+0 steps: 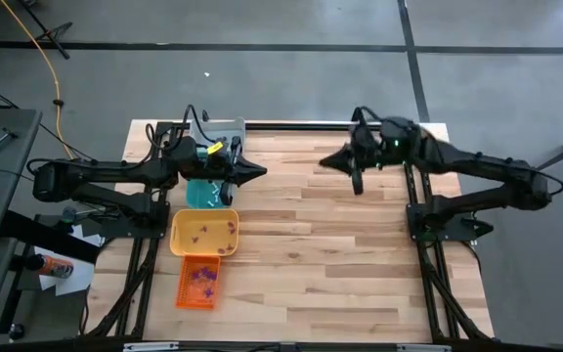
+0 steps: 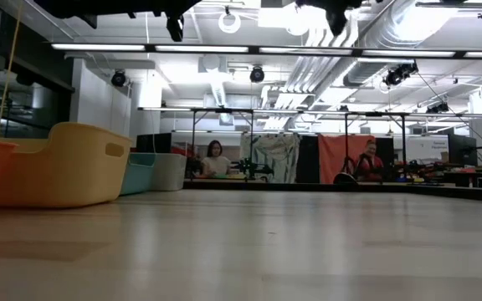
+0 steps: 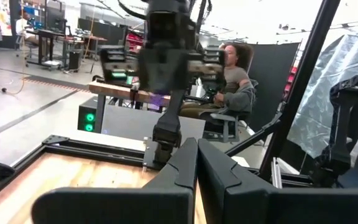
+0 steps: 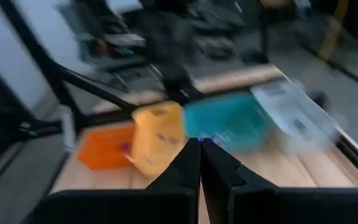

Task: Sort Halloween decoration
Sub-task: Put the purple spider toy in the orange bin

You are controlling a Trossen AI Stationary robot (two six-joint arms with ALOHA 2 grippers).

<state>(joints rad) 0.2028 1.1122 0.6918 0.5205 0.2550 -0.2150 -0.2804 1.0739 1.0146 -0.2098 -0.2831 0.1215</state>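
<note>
Inspection finds both arms raised above the table with only the right one grasping a small purple piece, which suggests a placement under way rather than a pause between picks or a task near its finish. In the left wrist view the left gripper (image 3: 196,163) has its fingers pressed together with nothing between them; in the right wrist view the right gripper (image 4: 200,163) is likewise clenched, but on a small purple piece, its fingers meeting at the tip. Seen from above, the left gripper (image 1: 254,172) points toward the table's middle from above the teal tray (image 1: 199,196), and the right gripper (image 1: 332,162) faces it from just right of the table's middle, the two well apart. The trays run in a row along the left side: the orange tray (image 1: 186,293) nearest, then the yellow tray (image 1: 179,235), the teal tray, and the grey tray (image 1: 233,129) at the far edge, partly hidden by the left arm. The Halloween decoration (image 1: 203,279) lies as small purple pieces in the orange tray, with a few more in the yellow tray. No loose trinket can be made out on the bare wooden table (image 1: 340,254). Any next pick would call for finding a remaining piece, then opening the fingers and descending on it; pieces this small would need an exact approach. Beyond the table, a seated person (image 3: 235,74) is visible.
</note>
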